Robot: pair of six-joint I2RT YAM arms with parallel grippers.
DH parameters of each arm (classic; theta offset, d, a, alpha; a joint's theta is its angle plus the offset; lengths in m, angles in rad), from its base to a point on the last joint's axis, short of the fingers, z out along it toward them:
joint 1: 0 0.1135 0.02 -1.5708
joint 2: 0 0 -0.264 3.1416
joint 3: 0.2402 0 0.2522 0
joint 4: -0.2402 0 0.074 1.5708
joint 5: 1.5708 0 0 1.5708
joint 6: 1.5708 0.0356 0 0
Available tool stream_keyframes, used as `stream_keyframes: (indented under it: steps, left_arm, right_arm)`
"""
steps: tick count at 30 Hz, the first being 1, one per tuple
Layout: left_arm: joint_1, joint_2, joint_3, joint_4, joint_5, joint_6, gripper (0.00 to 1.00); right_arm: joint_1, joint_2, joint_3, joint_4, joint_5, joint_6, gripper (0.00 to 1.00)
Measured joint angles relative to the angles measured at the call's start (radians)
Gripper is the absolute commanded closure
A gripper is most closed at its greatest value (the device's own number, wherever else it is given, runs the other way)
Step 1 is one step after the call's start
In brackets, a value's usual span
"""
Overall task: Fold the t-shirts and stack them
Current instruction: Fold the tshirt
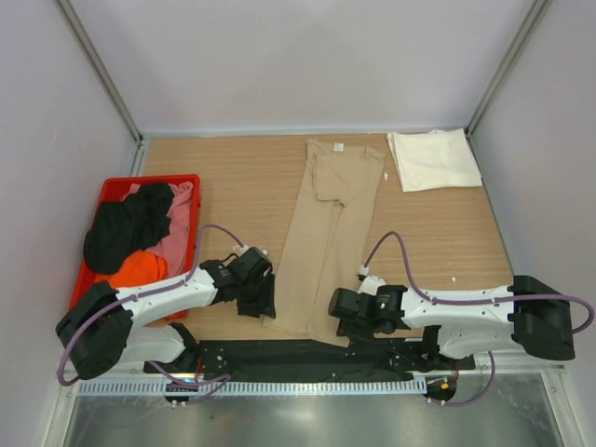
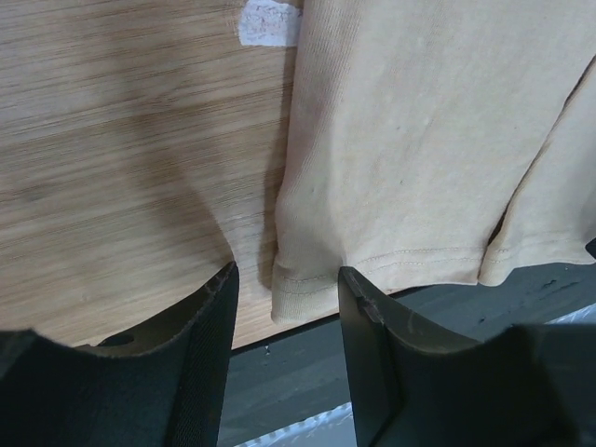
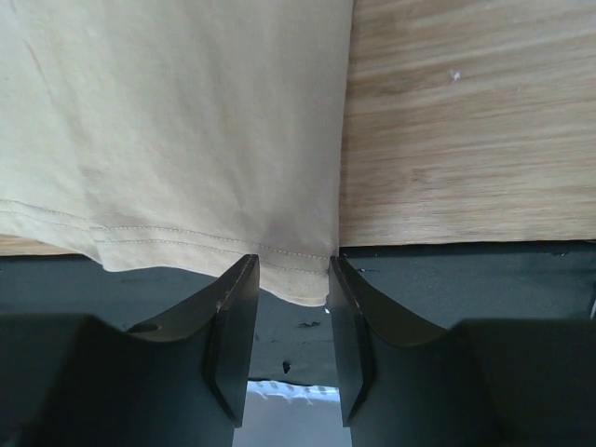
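A tan t-shirt (image 1: 331, 223), folded into a long narrow strip, runs from the back of the table to its near edge. My left gripper (image 1: 264, 303) is open at the strip's near left hem corner (image 2: 307, 289), which lies between the fingers (image 2: 372, 335). My right gripper (image 1: 337, 312) is open astride the near right hem corner (image 3: 298, 270), and the cloth there lies flat and unpinched. A cream-white t-shirt (image 1: 433, 160) lies folded at the back right. Black (image 1: 126, 228), pink (image 1: 177, 223) and orange (image 1: 140, 268) t-shirts are piled in the bin.
A red plastic bin (image 1: 112, 191) stands at the left side of the wooden table (image 1: 223, 186). A black base plate (image 1: 307, 354) runs along the near edge under the tan hem. Grey walls enclose the back and both sides.
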Motion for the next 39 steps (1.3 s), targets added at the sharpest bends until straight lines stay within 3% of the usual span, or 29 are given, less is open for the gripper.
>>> stream_keyframes:
  steps: [7,20,23,28,32,34,35,39]
  left_arm:
    - [-0.036,0.006,0.001,-0.005,-0.027,-0.007,0.54]
    - [-0.09,0.016,0.007,-0.008,-0.051,-0.031,0.62]
    - [-0.093,0.016,0.007,-0.009,-0.056,-0.034,0.68]
    - [-0.098,0.014,0.007,-0.012,-0.059,-0.047,0.83]
    - [-0.115,0.005,0.007,-0.011,-0.06,-0.064,0.97]
    - [-0.138,-0.003,0.006,-0.004,-0.056,-0.085,0.88]
    - [-0.15,-0.007,0.006,0.0,-0.055,-0.092,0.74]
    - [-0.195,-0.016,0.006,0.012,-0.05,-0.129,0.6]
  right_arm:
    - [0.085,0.02,-0.012,0.008,0.036,0.095,0.65]
    - [0.127,0.021,-0.012,-0.031,0.061,0.149,0.59]
    - [0.14,0.028,-0.01,-0.032,0.065,0.154,0.66]
    - [0.156,0.048,-0.004,-0.027,0.077,0.171,0.95]
    - [0.166,0.045,0.001,-0.045,0.088,0.185,0.99]
    - [0.169,0.037,0.001,-0.063,0.093,0.187,0.99]
    - [0.17,0.029,0.001,-0.079,0.096,0.188,0.99]
    - [0.171,-0.01,0.001,-0.132,0.107,0.192,0.99]
